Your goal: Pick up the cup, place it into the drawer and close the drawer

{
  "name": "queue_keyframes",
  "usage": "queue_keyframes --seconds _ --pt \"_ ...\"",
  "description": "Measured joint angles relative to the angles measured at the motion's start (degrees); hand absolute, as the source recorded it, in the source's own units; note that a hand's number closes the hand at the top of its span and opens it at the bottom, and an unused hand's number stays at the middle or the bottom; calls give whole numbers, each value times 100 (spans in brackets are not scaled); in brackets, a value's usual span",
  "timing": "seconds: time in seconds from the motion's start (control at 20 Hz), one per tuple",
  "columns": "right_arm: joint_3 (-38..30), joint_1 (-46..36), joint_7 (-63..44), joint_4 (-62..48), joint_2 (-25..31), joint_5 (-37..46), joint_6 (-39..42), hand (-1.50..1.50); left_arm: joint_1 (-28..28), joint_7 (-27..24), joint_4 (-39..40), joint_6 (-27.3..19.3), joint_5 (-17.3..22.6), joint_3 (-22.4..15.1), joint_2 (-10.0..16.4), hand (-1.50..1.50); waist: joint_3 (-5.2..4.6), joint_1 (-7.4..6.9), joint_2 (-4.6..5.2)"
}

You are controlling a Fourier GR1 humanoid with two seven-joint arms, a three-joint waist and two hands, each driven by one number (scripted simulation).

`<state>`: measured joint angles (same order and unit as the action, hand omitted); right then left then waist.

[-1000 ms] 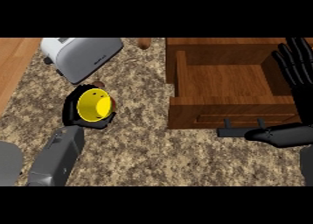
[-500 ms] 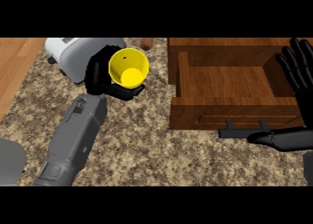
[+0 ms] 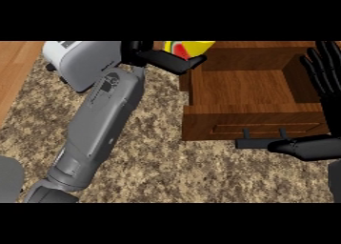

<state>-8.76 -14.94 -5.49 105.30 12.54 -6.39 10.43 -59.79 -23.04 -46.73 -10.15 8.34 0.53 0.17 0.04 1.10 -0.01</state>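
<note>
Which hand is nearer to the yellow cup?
Left. The left hand is curled round the cup at the drawer's far left corner; the right hand rests open at the drawer's right side.

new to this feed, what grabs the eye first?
The yellow cup, held in the left robot hand at the view's top, by the far left corner of the open wooden drawer. The grey left forearm slants up to it from lower left. The right robot hand rests open at the right edge, fingers up.
</note>
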Motion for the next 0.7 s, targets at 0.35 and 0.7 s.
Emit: queue_keyframes --seconds 0.35,0.7 --pt "1 -95 65 -94 19 -51 85 -150 -1112 641 1155 -711 336 -465 -13 150 3 163 53" --pt "3 -313 165 -261 31 -123 169 -150 -1649 892 2323 -943 601 -983 -14 150 7 416 128"
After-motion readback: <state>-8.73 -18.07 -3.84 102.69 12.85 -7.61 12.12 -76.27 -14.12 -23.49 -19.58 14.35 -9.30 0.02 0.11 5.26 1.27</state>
